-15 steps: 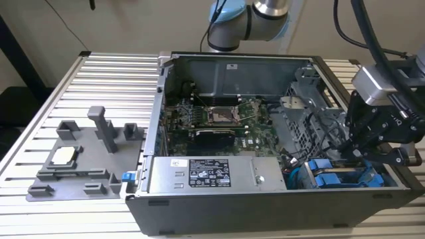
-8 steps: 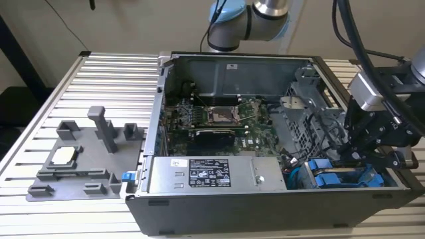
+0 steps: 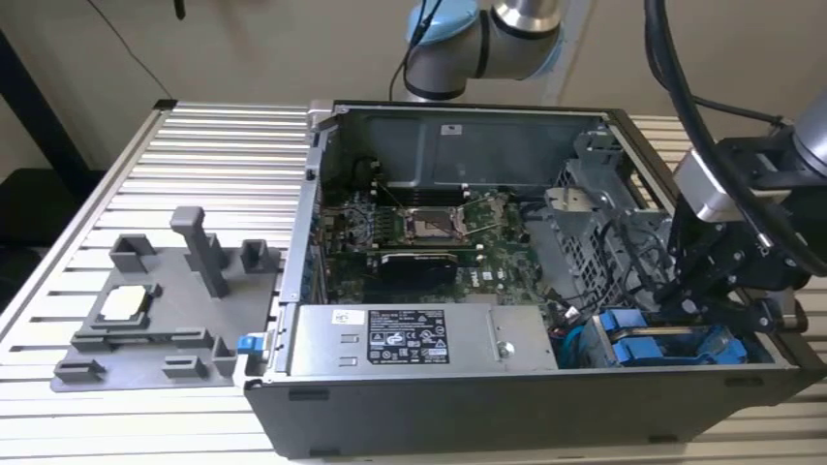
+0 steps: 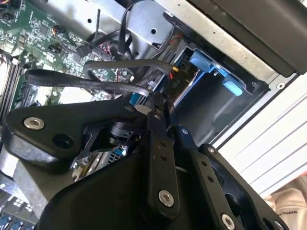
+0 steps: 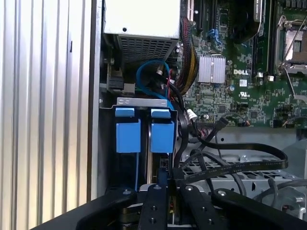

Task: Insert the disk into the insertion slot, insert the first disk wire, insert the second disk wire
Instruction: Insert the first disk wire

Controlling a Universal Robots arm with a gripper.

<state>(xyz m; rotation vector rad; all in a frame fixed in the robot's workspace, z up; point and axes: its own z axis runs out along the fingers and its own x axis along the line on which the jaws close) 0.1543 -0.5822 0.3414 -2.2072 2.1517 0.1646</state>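
A: Tray [image 3: 91, 373] sits far on the exterior view's left, on the slatted table [image 3: 194, 155]. Then the open PC case [image 3: 517, 412], motherboard [image 3: 427, 232] mid, PSU [image 3: 413, 341] at the front.

B: And the disk?

A: Disk [image 3: 646, 347] w/ blue frame sits down in the slot [image 3: 588, 339], front corner on the exterior view's right, next to a second blue carrier [image 5: 128, 135].

B: Gripper?

A: Gripper [image 3: 681, 308] hangs right over the disk. Fingers [image 5: 154, 201] look almost closed, most likely w/ something thin btwn them. Black cables [image 5: 230, 160] loop just beside.
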